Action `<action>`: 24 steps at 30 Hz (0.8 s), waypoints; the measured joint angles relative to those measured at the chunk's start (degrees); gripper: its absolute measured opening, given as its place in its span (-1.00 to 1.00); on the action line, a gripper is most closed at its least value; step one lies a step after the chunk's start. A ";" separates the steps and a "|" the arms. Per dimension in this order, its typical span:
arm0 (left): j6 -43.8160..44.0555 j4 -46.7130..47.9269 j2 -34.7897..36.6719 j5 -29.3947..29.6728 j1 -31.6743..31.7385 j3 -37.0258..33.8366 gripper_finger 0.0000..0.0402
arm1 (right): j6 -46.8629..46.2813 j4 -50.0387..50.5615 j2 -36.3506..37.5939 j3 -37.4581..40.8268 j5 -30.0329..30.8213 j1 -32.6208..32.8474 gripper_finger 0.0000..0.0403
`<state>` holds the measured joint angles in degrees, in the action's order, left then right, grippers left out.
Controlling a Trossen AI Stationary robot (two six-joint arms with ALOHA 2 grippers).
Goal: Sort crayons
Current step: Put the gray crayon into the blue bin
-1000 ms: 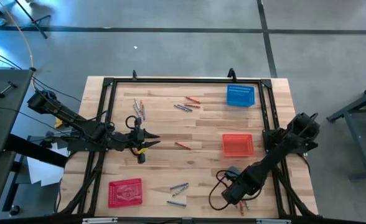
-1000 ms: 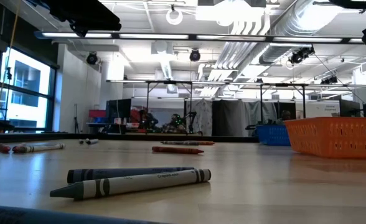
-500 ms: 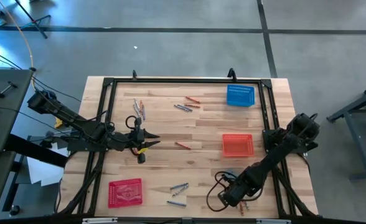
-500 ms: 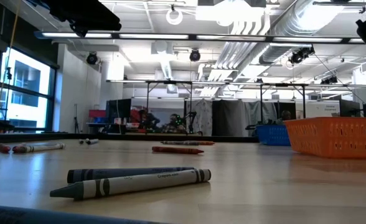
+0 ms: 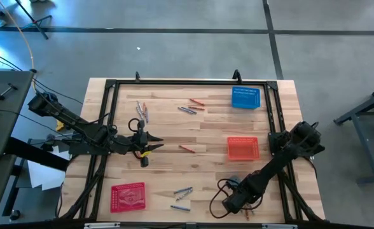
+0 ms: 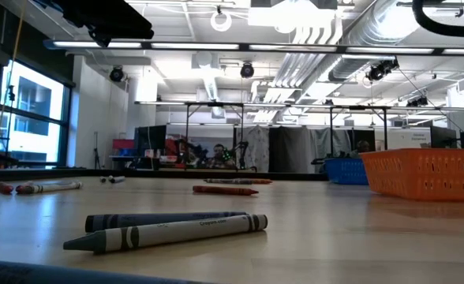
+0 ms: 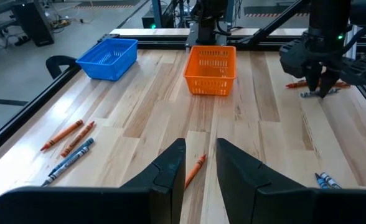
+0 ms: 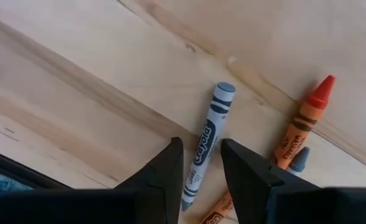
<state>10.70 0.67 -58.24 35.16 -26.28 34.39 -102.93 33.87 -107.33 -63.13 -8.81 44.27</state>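
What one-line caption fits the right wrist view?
Right hand, fingers apart, poised over a grey-blue crayon lying on the wooden table, an orange crayon beside it.

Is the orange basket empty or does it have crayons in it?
Empty, as far as shows: the orange basket stands upright and only its bare mesh floor shows; the crayons lie on the table.

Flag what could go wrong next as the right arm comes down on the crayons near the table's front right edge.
The right gripper is open and straddles a grey-blue crayon, but an orange crayon lies close beside it, with more crayon ends partly hidden by the fingers. Closing may pinch two at once or flick a neighbour away. That cluster also lies near the table edge, so a nudged crayon could roll off. The left gripper waits partly open, high above the table and short of a lone orange crayon.
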 joint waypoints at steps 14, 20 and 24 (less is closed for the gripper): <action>0.13 0.00 0.00 -0.02 0.00 0.00 -0.62 | -2.08 1.72 -1.71 -0.03 -0.84 -0.02 -0.92; 0.13 0.00 -0.02 0.00 0.00 0.00 -0.62 | -0.89 1.62 -1.28 0.12 -0.71 0.00 -0.95; 0.12 0.00 -0.02 -0.01 0.00 0.00 -0.62 | 0.17 1.35 -0.20 0.24 -0.38 0.04 -0.97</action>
<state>10.82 0.67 -58.26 35.14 -26.28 34.39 -102.76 35.22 -107.53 -62.89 -9.19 44.31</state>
